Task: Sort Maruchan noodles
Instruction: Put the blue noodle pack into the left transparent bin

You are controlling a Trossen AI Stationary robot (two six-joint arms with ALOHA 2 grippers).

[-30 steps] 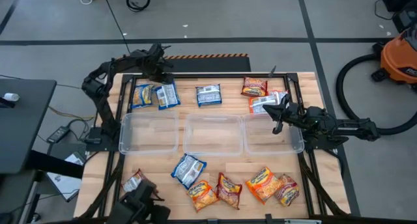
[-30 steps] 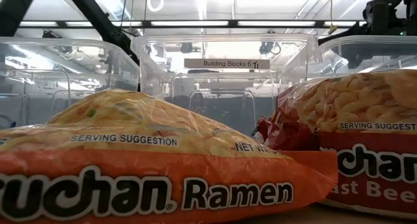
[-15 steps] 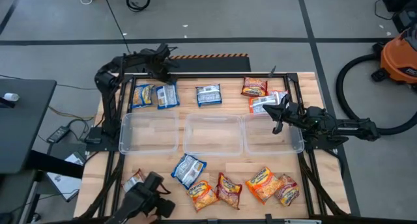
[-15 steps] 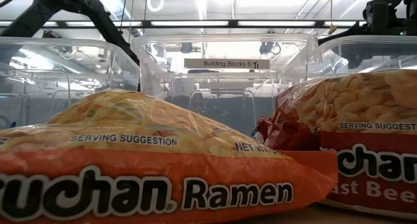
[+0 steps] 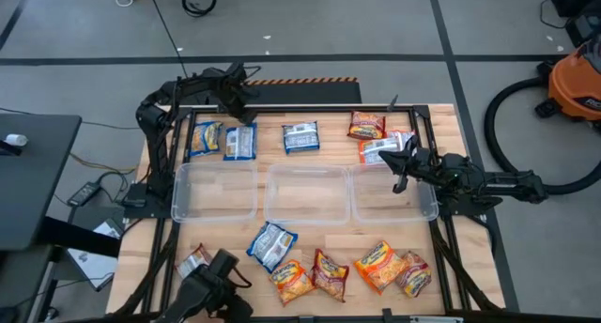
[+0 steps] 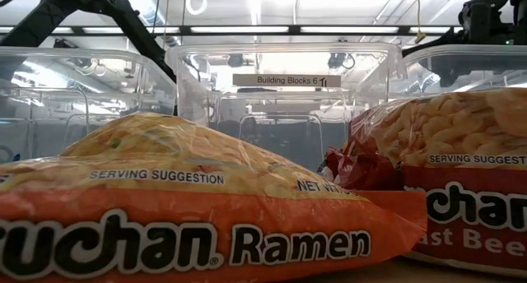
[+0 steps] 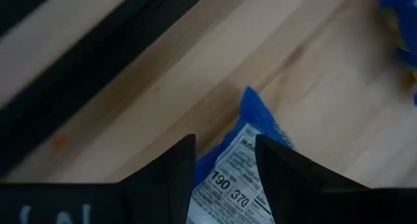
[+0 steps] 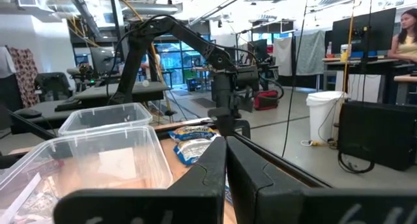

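Three clear, rigid rectangular bins [image 5: 214, 192] sit in a row on the pale wooden tabletop [image 5: 333, 145]. Crinkly flat noodle packets [image 5: 301, 137] lie on both sides: five behind, six in front. The left tool [image 5: 240, 110] straddles a blue packet [image 7: 236, 178], fingers apart. The right tool [image 5: 399, 165], closed and empty, hovers above the right-hand bin.
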